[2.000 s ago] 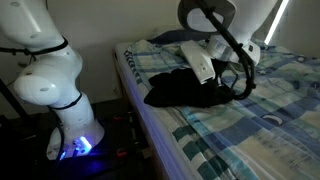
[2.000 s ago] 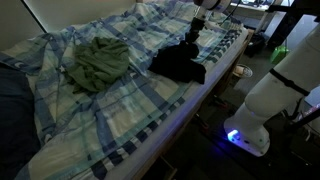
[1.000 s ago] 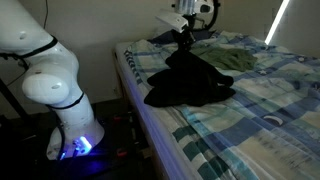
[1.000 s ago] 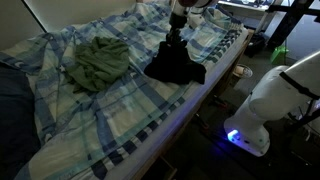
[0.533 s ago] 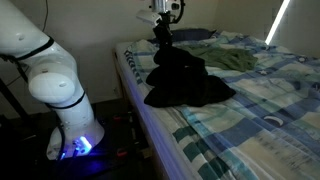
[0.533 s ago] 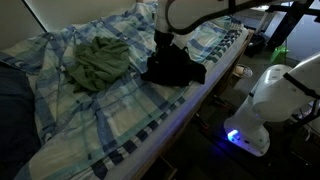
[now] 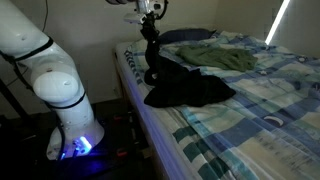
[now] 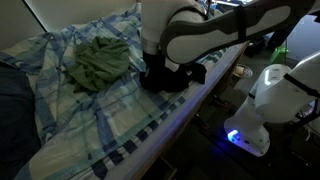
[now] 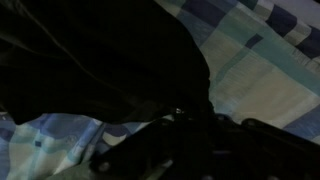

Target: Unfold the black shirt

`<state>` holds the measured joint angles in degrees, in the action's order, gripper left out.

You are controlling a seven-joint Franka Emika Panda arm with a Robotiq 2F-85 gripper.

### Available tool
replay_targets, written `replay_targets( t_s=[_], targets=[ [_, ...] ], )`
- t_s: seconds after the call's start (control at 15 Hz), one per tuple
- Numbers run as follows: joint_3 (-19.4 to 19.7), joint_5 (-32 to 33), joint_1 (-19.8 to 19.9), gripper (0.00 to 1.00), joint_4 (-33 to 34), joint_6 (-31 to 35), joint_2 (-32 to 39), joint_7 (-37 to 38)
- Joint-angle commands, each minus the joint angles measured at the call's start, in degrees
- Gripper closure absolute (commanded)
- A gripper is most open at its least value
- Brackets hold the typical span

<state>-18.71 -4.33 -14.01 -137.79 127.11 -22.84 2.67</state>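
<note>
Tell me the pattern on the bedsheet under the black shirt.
Blue, green and white plaid; the bedsheet shows best in an exterior view.

Big white arm [image 7: 48, 78], glossy rounded shells, black bands at the joints, a dark gripper [image 7: 150, 30], and the base [image 7: 78, 145] glowing blue-violet in both exterior views.

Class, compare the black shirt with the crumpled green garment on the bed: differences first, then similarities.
The black shirt is black; the green garment is olive. The gripper holds part of the black shirt lifted; the green garment lies untouched. The black shirt sits near the bed's edge, the green garment farther in. Both are rumpled cloth on the plaid sheet.
</note>
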Motion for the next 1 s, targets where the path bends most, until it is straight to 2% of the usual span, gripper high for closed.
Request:
replay_targets(
  t_s=[0.0,0.47,0.67,0.73,0.93],
  targets=[
    [-1.8,3.1,-1.1,0.98,1.8,2.3,3.1,2.9],
    [-3.2,3.8,-2.8,0.98,3.2,9.1,7.4,4.4],
    [-1.5,1.7,-3.5,0.98,2.1,12.7,7.4,1.5],
    [-2.0,2.9,-3.4,0.91,1.9,10.6,7.0,2.4],
    [-1.5,2.8,-3.4,0.91,1.9,11.6,7.4,2.4]
  ],
)
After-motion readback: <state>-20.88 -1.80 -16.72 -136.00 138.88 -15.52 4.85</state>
